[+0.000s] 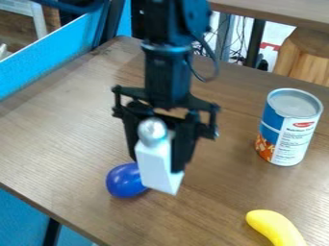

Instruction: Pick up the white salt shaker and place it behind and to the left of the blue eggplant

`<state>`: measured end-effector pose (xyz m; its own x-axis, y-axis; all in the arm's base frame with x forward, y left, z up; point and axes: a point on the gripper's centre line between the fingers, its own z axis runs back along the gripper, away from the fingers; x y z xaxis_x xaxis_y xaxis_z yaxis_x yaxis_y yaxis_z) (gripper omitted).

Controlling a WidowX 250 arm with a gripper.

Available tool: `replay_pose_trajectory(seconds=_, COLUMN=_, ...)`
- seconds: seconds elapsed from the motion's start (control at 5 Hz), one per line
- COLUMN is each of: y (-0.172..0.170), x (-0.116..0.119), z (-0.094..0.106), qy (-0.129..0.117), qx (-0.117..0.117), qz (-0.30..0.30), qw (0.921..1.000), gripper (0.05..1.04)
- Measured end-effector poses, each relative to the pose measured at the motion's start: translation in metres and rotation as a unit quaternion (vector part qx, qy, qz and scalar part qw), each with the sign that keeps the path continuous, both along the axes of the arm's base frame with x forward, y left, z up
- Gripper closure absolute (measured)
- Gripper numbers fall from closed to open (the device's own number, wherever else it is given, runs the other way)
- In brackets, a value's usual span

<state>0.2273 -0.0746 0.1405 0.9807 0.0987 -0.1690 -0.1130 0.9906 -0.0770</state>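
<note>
Camera view: gripper [158,162] clamped on silver-topped white object [157,169], left of can [290,128]; blue rounded object [123,180] farther left. Likely holding step; any move calls for steady grip.

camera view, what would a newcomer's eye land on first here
Probably the white, silver-topped piece near the middle, standing out against the black pincer that grips it. Just behind it, to the left in the picture, the glossy blue rounded object draws the eye next. Then come the bright yellow banana-shaped item at the bottom right and the blue-and-white can upright at the right.
</note>
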Motion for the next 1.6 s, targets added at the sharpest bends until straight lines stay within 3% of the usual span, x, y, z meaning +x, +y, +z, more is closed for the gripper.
replay_pose_trajectory(seconds=0.2, y=0.035, x=0.027, z=-0.002, qy=-0.023, qx=0.020, qz=0.035, qw=0.9989, gripper=0.402)
replay_pose_trajectory(seconds=0.6, y=0.097, x=0.049, z=-0.010, qy=-0.059, qx=0.064, qz=0.099, qw=0.9914, gripper=0.402)
replay_pose_trajectory(seconds=0.8, y=0.129, x=0.059, z=-0.028, qy=-0.046, qx=0.088, qz=0.135, qw=0.9859, gripper=0.402)
replay_pose_trajectory(seconds=1.0, y=0.148, x=0.057, z=-0.059, qy=0.008, qx=0.089, qz=0.158, qw=0.9834, gripper=0.402)
replay_pose_trajectory(seconds=1.4, y=0.166, x=0.062, z=-0.067, qy=0.028, qx=0.074, qz=0.173, qw=0.9816, gripper=0.352)
replay_pose_trajectory(seconds=1.6, y=0.173, x=0.048, z=-0.074, qy=0.045, qx=0.058, qz=0.192, qw=0.9788, gripper=0.092)
